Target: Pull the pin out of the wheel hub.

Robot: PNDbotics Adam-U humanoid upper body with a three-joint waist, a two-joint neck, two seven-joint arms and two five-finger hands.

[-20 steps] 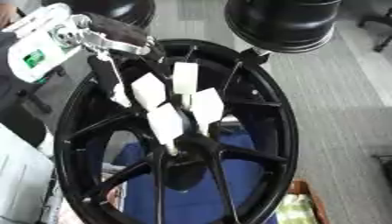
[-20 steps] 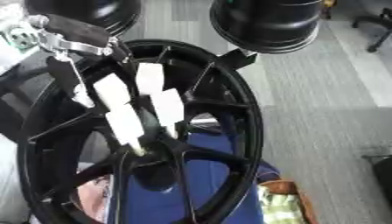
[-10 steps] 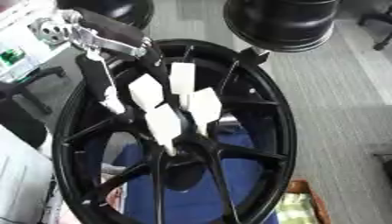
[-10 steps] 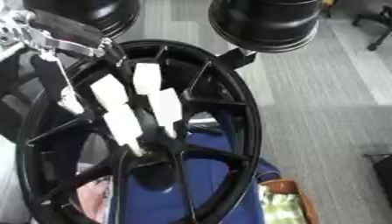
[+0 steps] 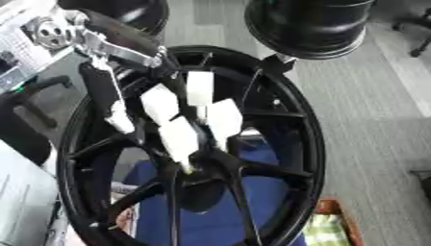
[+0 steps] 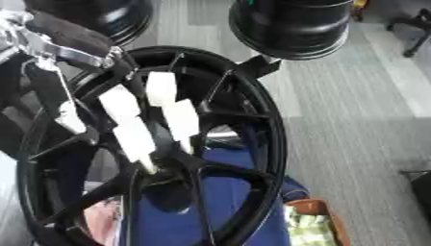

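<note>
One hand shows – the left hand (image 5: 181, 117), its white-tipped fingers (image 5: 178, 137) reaching down towards the centre of the black wheel hub (image 5: 286, 144), not yet closed around the pin (image 5: 187, 167). A skewed pull could jam it, or the fingertips slip off.

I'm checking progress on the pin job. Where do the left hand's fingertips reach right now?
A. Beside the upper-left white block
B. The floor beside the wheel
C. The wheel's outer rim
A: the left hand points its white-padded fingers down beside the upper-left white block, short of the centre of the black wheel hub, where the spokes meet.
</note>
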